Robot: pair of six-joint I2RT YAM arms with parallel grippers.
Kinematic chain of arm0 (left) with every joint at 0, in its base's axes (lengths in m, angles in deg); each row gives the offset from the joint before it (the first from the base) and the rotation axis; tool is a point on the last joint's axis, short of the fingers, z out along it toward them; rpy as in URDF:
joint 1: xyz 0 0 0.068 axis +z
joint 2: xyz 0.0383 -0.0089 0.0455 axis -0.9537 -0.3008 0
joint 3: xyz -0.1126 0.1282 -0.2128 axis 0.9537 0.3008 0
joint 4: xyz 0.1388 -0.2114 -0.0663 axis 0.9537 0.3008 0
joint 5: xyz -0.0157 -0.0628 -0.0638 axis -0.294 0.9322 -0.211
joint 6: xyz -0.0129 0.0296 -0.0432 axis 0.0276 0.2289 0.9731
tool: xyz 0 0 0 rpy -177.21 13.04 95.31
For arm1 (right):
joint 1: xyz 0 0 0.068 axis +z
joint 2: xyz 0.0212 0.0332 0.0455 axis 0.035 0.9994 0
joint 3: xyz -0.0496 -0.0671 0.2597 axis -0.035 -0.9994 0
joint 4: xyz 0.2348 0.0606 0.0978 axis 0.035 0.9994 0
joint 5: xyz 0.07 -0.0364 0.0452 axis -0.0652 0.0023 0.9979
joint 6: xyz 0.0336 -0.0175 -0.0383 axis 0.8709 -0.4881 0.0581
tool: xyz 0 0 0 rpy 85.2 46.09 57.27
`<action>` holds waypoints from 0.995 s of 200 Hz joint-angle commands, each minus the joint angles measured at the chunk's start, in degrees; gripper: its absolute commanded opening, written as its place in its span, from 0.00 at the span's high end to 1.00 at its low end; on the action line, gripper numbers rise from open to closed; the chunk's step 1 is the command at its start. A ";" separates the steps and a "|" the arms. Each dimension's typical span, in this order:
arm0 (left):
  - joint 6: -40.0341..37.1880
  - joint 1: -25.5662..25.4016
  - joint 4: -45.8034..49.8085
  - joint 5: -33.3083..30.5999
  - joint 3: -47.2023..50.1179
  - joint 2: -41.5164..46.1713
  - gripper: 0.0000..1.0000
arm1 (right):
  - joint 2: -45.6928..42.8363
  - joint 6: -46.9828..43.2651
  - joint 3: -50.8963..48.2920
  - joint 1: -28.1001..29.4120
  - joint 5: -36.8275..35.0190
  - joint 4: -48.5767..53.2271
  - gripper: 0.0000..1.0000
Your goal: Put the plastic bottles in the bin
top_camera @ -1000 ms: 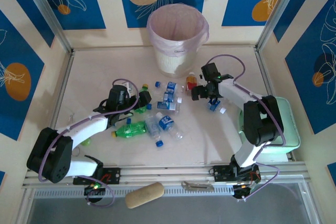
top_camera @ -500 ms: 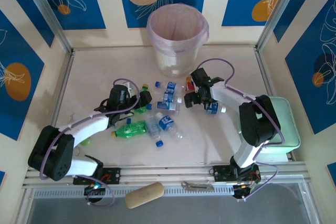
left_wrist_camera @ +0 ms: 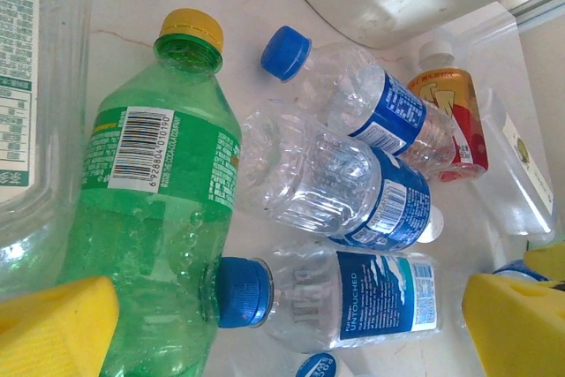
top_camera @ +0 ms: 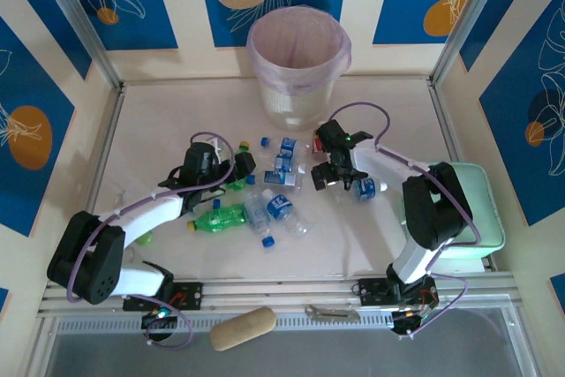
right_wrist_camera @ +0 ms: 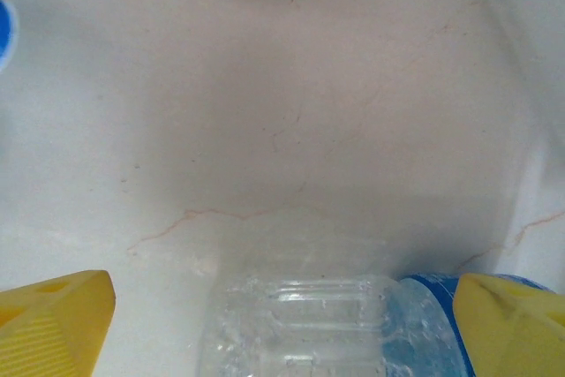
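Several plastic bottles lie mid-table: a green one (top_camera: 221,216), clear ones with blue labels (top_camera: 282,161) and an amber one (top_camera: 320,139) half hidden by the right arm. The bin (top_camera: 298,59), white with a pink liner, stands behind them. My left gripper (top_camera: 243,174) (left_wrist_camera: 291,324) is open low over the pile, its yellow fingertips (left_wrist_camera: 53,324) astride a green bottle (left_wrist_camera: 159,218) and a blue-capped clear bottle (left_wrist_camera: 353,302). My right gripper (top_camera: 334,178) (right_wrist_camera: 282,324) is open, with a clear bottle (right_wrist_camera: 327,324) lying between its fingertips (right_wrist_camera: 516,320).
A pale green tray (top_camera: 485,218) sits at the right edge behind the right arm. A tan roll (top_camera: 243,328) and a metal tool (top_camera: 331,312) lie in front of the rail. Blue caps (top_camera: 265,240) sit on some of the bottles.
The right arm has swung left and down, from beside the amber bottle to over a clear bottle, which has shifted right. The left arm has not moved.
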 commanded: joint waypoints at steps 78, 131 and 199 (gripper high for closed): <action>0.37 -0.43 -3.09 0.56 1.53 0.37 0.00 | -23.15 37.96 -12.32 -11.82 8.41 1.95 0.01; -0.70 -0.39 -3.18 -0.40 2.15 0.90 0.00 | -29.78 54.93 -21.59 -12.00 8.73 -0.35 0.01; -2.85 -0.36 -0.16 -2.85 2.88 3.70 0.00 | -24.92 62.78 -26.37 -12.04 10.25 -9.47 0.01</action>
